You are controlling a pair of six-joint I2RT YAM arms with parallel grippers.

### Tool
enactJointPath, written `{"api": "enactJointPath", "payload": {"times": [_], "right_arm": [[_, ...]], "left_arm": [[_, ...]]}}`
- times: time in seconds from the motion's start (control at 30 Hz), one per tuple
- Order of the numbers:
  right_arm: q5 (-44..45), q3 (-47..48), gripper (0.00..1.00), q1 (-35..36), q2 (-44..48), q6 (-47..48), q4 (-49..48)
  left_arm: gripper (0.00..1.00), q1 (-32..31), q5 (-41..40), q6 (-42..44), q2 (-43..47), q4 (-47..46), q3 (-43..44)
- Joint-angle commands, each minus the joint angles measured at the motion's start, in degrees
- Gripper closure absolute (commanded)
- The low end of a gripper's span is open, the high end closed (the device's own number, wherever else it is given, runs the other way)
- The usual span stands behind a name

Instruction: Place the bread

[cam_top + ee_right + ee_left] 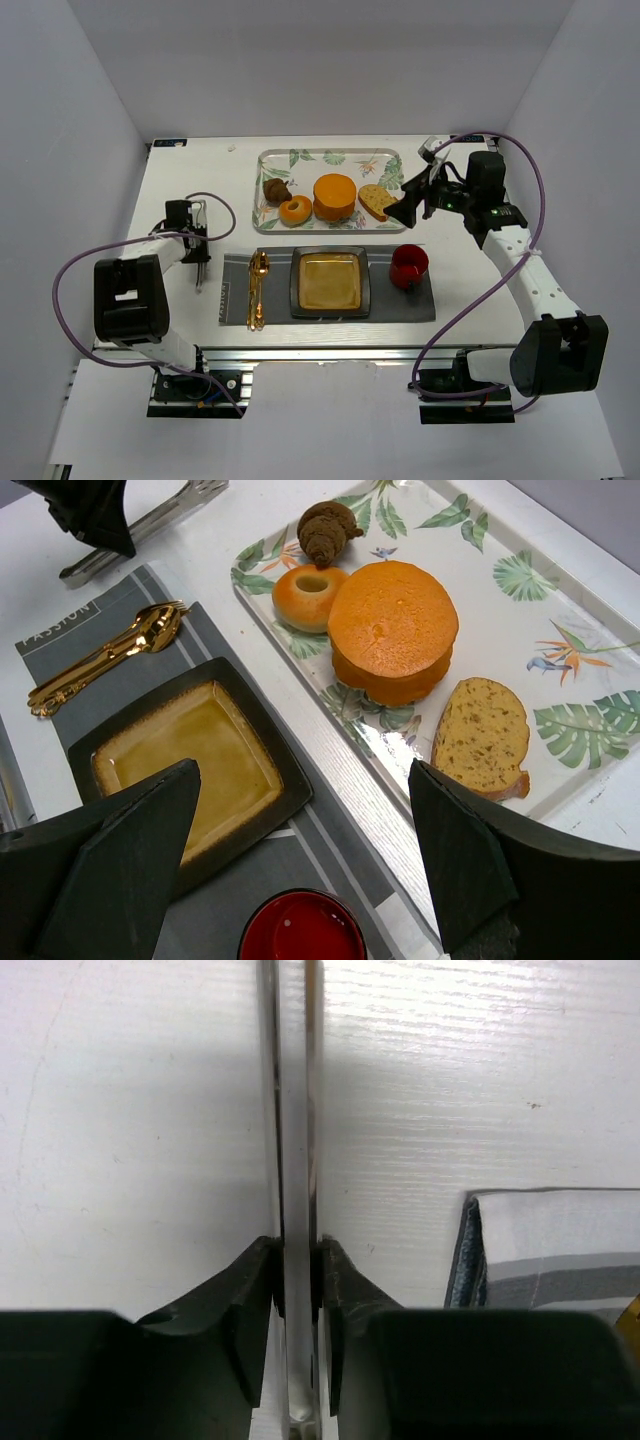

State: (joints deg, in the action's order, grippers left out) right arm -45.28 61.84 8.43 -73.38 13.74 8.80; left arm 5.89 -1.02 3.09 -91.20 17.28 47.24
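Nearest on the desk [180, 180] we see a grey placemat [400, 300]. It carries gold cutlery [257, 290] at its left end, a dark square plate [330, 282] with an amber middle at its centre, and a red cup [409, 266] at its right end. Left of the mat, silver tongs [290, 1110] lie on the bare desk. The left pincer [297, 1265] is drawn narrow on them, its fingers pressing the metal strip from both sides.

Farther off stands a leaf-patterned tray [375, 158]. The bread [295, 211] sits in its near-left part. It lies flat with its hole facing straight up, and being a round ring it has no long axis that we can name. A brown pastry [276, 189] lies just beside it on the far left. A taller orange cylinder [335, 197] crowds it on the right, so close that we cannot tell whether they touch. Beyond the cylinder, toward the tray's right end, lies a speckled bread slice [376, 201].

The right pincer [413, 203] hangs over that right end of the tray, by the slice, with the cylinder between it and the bread. Its fingers stand wide apart and hold nothing.
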Motion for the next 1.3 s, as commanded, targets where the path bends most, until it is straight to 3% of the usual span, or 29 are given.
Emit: {"api": "enactJointPath", "payload": {"times": [0.0, 0.07, 0.2, 0.3, 0.33, 0.43, 0.63, 0.97, 1.27], "right_arm": [[-1.6, 2.1, 0.11, -0.7, 0.6, -0.6, -1.9], [-1.6, 1.9, 0.11, -0.9, 0.9, -0.8, -2.0], [-1.7, 1.0, 0.11, -1.0, 1.2, -1.8, -3.0], [-1.8, 0.6, 0.11, -1.0, 1.3, -2.3, -3.3], [-1.8, 0.6, 0.11, -1.0, 1.4, -2.3, -3.4], [-2.1, -0.1, 0.11, -1.0, 1.5, -2.8, -3.9], [-2.6, -1.0, 0.11, -1.1, 1.9, -2.9, -4.0], [-3.1, -3.1, 0.11, -1.5, 3.1, -3.5, -4.8], [-3.5, -3.8, 0.11, -1.8, 3.7, -3.4, -4.8]], "left_arm": [[0.79, 0.0, 0.9, -2.3, 5.6, 2.0, 1.2], [0.88, 0.0, 3.3, -5.0, 8.0, 3.2, 3.5], [0.90, -1.0, 12.4, -10.2, 12.4, 5.7, 9.0], [0.82, -2.6, 21.2, -15.0, 13.5, 7.4, 11.0], [0.72, -3.2, 25.0, -16.4, 13.8, 7.6, 10.9], [0.60, -5.9, 28.9, -20.7, 14.0, 8.5, 10.0], [0.49, -10.0, 31.1, -25.8, 14.6, 9.0, 10.0], [0.47, -11.2, 29.1, -25.9, 13.3, 15.1, 12.6], [0.45, -12.2, 26.7, -28.4, 10.8, 13.6, 12.8]]}}
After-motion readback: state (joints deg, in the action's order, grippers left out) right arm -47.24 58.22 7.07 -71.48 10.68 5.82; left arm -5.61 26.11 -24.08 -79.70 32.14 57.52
